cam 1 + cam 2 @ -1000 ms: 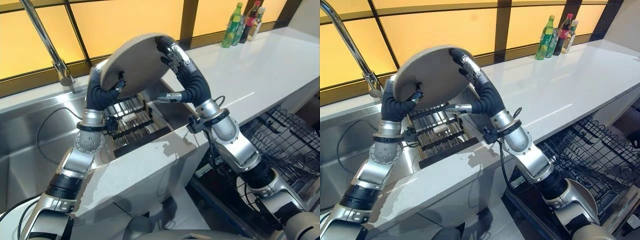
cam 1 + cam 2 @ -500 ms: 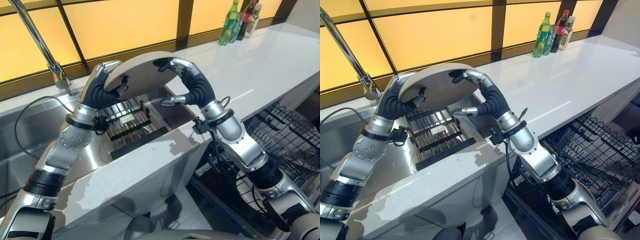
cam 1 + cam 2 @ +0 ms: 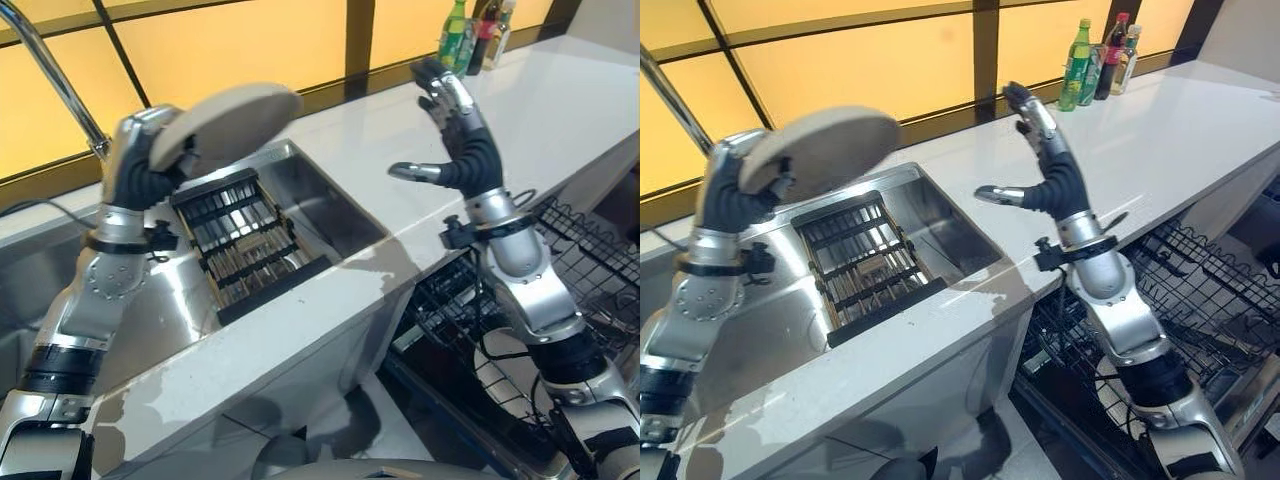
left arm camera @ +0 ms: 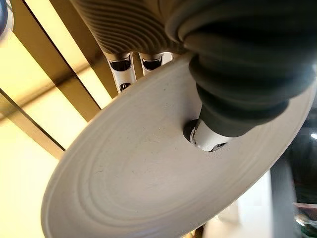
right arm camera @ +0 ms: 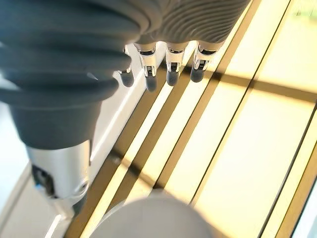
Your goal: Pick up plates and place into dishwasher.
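One plate point(image 3: 225, 125) rides above the sink point(image 3: 330, 215) rack point(image 3: 245, 245), pinched in my left hand point(image 3: 135, 165); my right hand point(image 3: 455, 135) hangs spread, empty. My left wrist view reveals the plate's ringed underside.

- The left arm rises from the near left, forearm steep, wrist bent so the left hand point(image 3: 140, 165) sits high above the left part of the surface, near its far edge.
- Left hand: fingers and thumb pinch the rim of the plate point(image 3: 225, 125); in the left wrist view the thumb presses the plate's underside while the fingers point(image 4: 121, 69) reach over its edge.
- The right arm climbs from the near right, elbow low, forearm nearly upright.
- The right hand point(image 3: 460, 150) is raised above the middle of the surface, holding nothing, fingers extended upward and thumb splayed toward the left; the right wrist view shows its fingers point(image 5: 171, 69) straight in a row.
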